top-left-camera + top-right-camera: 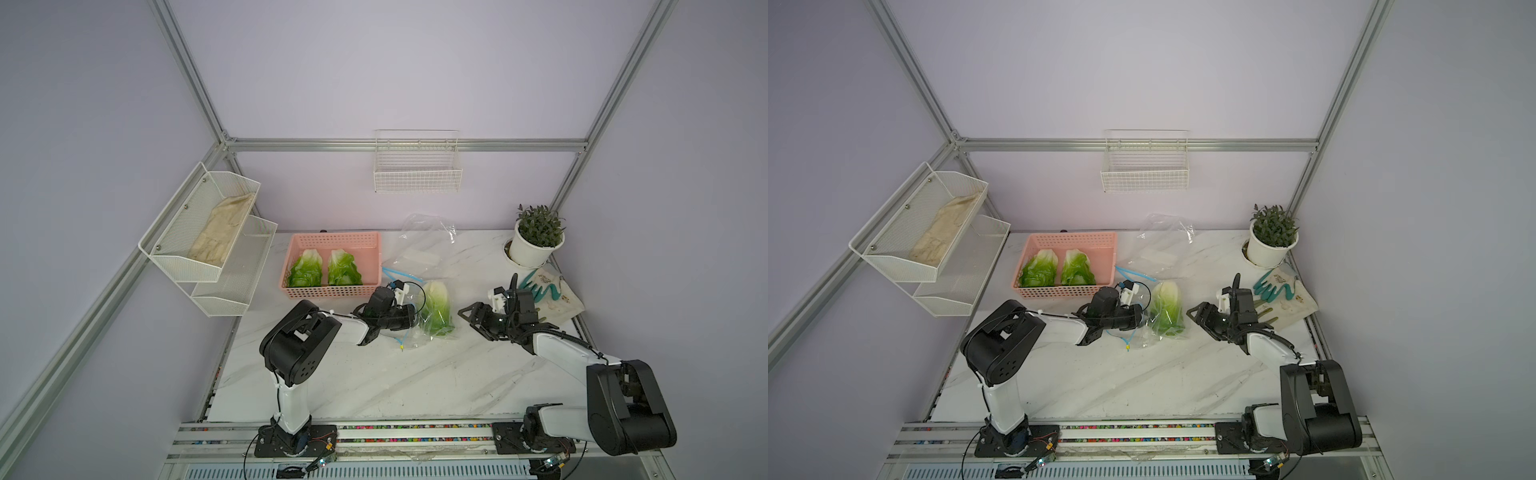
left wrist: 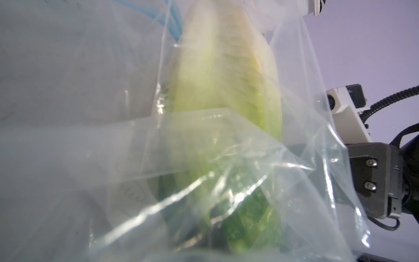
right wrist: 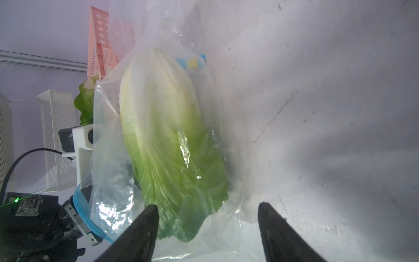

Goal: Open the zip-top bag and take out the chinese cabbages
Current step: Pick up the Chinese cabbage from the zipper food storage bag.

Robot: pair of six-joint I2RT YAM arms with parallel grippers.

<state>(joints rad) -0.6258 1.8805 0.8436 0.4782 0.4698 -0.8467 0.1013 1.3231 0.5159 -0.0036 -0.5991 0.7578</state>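
Marble table [image 1: 374,374]: cabbage [image 1: 436,311] in zip-top bag [image 1: 411,334] between jaws; left jaws clamped on bag, right jaws apart.

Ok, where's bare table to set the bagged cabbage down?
Widest: front of the table, between the zip-top bag and the near edge. Smaller: between the empty bag and the plant pot. Crowded: from the pink basket across the left gripper to the open right gripper.
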